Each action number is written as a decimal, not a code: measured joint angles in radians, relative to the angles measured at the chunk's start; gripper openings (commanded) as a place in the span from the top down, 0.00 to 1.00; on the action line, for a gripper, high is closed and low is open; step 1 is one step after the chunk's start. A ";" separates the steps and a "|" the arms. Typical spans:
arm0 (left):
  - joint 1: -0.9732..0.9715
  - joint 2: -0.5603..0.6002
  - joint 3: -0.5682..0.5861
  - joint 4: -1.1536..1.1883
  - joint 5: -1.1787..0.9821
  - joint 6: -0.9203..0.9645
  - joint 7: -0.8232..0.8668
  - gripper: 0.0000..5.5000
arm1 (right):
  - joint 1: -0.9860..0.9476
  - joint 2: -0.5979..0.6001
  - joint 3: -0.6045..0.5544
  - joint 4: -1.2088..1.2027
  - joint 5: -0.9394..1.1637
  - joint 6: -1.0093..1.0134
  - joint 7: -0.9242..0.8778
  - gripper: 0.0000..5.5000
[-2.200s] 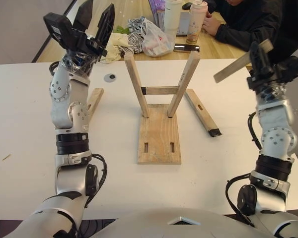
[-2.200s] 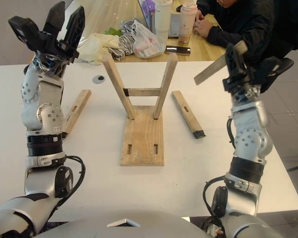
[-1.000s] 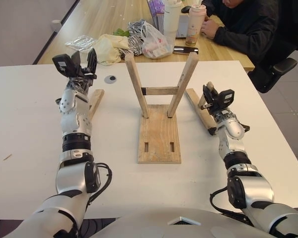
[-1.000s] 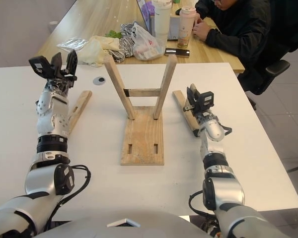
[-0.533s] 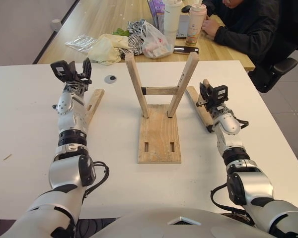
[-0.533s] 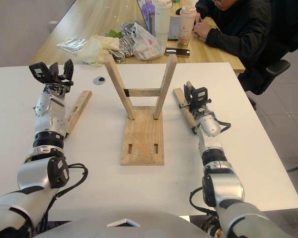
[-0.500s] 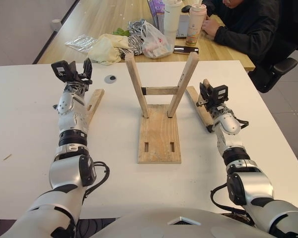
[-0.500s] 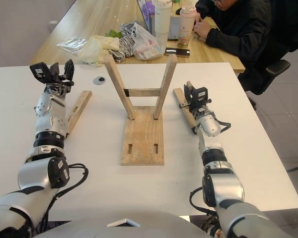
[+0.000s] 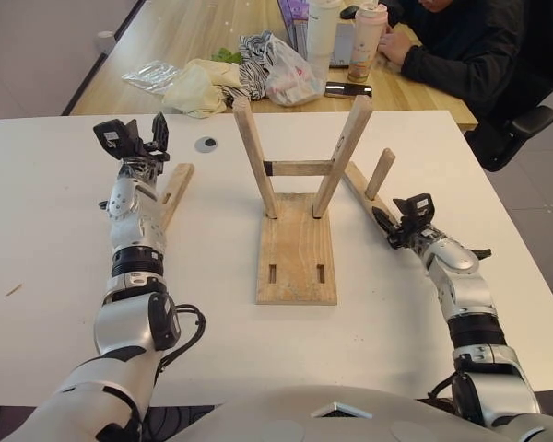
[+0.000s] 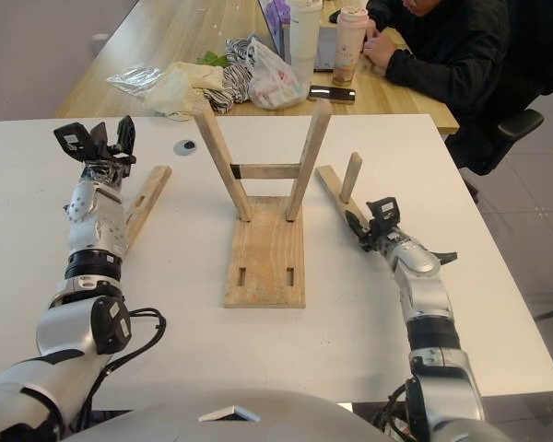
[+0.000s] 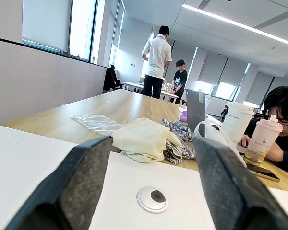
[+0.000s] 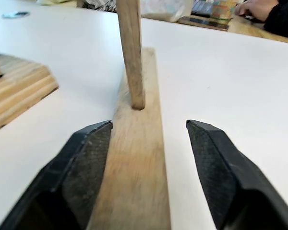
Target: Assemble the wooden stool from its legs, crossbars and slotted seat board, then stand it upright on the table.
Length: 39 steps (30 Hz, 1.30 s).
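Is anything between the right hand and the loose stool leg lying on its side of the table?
Nothing visible. The open right hand straddles the leg at its near end; the crossbar stands farther along it.

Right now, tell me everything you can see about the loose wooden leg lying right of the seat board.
The loose leg is a flat, pale bar of bare wood lying on the white table, angled away beside the seat board. A short crossbar stands up from it, leaning slightly. The right end effector sits at its near end, open fingers on either side.

Seat board [image 10: 265, 250] with 2 splayed legs [image 10: 223, 166], 1 crossbar [image 10: 267, 171]
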 measured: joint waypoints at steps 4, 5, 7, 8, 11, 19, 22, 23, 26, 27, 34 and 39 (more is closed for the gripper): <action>0.022 -0.009 0.007 -0.020 -0.003 0.001 0.013 0.45 | 0.010 -0.036 0.015 -0.075 -0.006 0.140 0.017 0.43; 0.024 -0.013 0.007 -0.027 -0.004 0.002 0.020 0.45 | 0.009 -0.036 0.015 -0.088 -0.008 0.166 0.019 0.43; 0.025 -0.014 0.009 -0.039 -0.004 0.002 0.027 0.45 | 0.007 -0.040 0.021 -0.110 -0.012 0.220 0.027 0.46; 0.027 -0.014 0.010 -0.043 -0.004 0.003 0.030 0.45 | 0.005 -0.048 0.029 -0.118 -0.014 0.250 0.032 0.48; 0.041 -0.016 0.016 -0.063 -0.004 0.005 0.041 0.45 | -0.010 -0.071 0.042 -0.140 -0.018 0.315 0.037 0.56; 0.062 -0.022 0.014 -0.220 -0.037 0.079 0.042 0.45 | -0.048 -0.070 0.030 -0.154 0.004 0.417 0.038 0.63; 0.058 -0.022 0.000 -0.358 -0.100 0.169 0.010 0.45 | -0.062 -0.067 -0.028 -0.158 0.038 0.414 0.031 0.63; 0.057 -0.021 -0.015 -0.428 -0.134 0.221 -0.016 0.45 | -0.081 -0.067 -0.059 -0.160 0.060 0.411 0.030 0.63; 0.051 -0.019 -0.102 -0.651 -0.272 0.418 -0.152 0.40 | -0.182 -0.087 -0.151 -0.183 0.131 0.424 0.038 0.63; 0.047 -0.023 -0.133 -0.692 -0.312 0.475 -0.193 0.38 | -0.225 -0.120 -0.166 -0.200 0.149 0.436 0.055 0.63; 0.050 -0.100 -0.161 -0.730 -0.585 0.809 -0.287 0.21 | -0.489 -0.274 -0.259 -0.345 0.415 0.725 0.194 0.63; 0.050 -0.167 -0.162 -0.730 -0.809 1.017 -0.359 0.21 | -0.585 -0.248 -0.323 -0.458 0.679 1.024 0.165 0.63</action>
